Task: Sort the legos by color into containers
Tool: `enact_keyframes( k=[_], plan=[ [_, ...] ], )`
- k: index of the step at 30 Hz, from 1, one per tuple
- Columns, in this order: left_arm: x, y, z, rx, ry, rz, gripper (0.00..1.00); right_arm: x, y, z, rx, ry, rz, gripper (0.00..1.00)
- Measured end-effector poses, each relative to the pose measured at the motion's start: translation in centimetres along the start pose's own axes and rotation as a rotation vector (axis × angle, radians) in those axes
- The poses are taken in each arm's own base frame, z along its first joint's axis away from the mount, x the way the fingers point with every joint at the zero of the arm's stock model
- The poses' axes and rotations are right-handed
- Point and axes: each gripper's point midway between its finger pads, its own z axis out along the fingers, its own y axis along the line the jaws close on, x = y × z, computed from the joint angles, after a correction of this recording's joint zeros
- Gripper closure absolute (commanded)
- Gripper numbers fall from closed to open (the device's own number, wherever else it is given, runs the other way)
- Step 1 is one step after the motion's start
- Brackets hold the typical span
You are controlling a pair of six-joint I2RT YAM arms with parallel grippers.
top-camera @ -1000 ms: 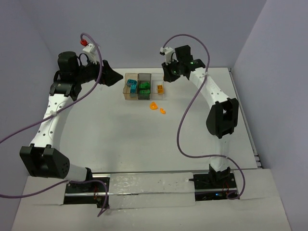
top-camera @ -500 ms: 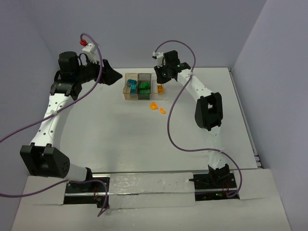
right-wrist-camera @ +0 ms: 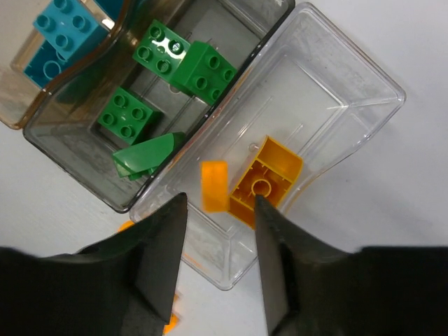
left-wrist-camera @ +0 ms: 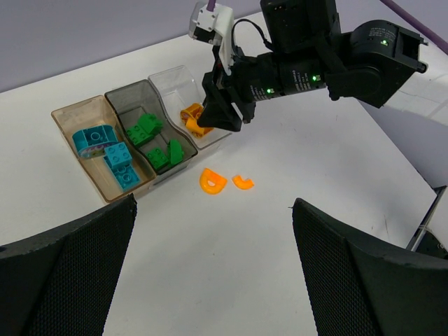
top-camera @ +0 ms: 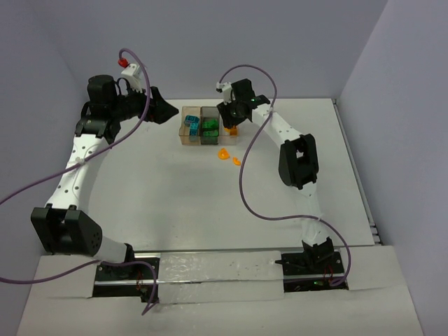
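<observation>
The three joined containers (top-camera: 208,124) stand at the back middle. The brown box (left-wrist-camera: 87,150) holds teal legos (right-wrist-camera: 59,31). The smoky box (left-wrist-camera: 150,136) holds green legos (right-wrist-camera: 168,63). The clear box (right-wrist-camera: 329,119) holds an upside-down orange brick (right-wrist-camera: 267,183) and a small orange piece (right-wrist-camera: 215,185), blurred, below my open right gripper (right-wrist-camera: 217,241). That gripper hovers right over the clear box (top-camera: 229,120). Two curved orange legos (left-wrist-camera: 213,181) (left-wrist-camera: 243,182) lie on the table in front of the boxes. My left gripper (left-wrist-camera: 217,280) is open and empty, left of the boxes (top-camera: 164,110).
White table (top-camera: 168,189) with grey walls behind and at both sides. The right arm's purple cable (top-camera: 245,175) loops over the table to the right of the loose orange pieces.
My right gripper has swung left from the back right to above the clear box. A small orange piece now lies in that box. The left arm has not moved.
</observation>
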Motion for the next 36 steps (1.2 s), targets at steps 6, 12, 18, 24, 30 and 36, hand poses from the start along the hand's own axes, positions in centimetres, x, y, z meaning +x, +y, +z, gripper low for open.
enact_keyframes(
  k=[6,12,18,24,30,36],
  plan=[
    [0.0,0.0,0.0,0.0,0.001,0.0,0.01,0.0,0.1,0.1,0.0,0.001,-0.007,0.26],
    [0.0,0.0,0.0,0.0,0.0,-0.001,0.01,-0.7,1.4,-3.6,-0.042,-0.011,-0.067,0.2],
    [0.0,0.0,0.0,0.0,0.0,-0.001,0.01,-1.5,3.8,-12.1,-0.12,-0.036,-0.227,0.01],
    [-0.2,-0.1,-0.2,-0.003,-0.005,0.009,0.01,1.7,5.0,-13.5,-0.164,0.05,-0.293,0.18],
    [-0.4,-0.3,-0.4,-0.003,-0.011,0.017,0.01,7.2,6.3,-10.3,-0.205,0.245,-0.299,0.25],
    [-0.4,-0.3,-0.4,-0.005,-0.012,0.016,0.01,9.2,7.2,-8.4,-0.203,0.326,-0.31,0.35]
  ],
)
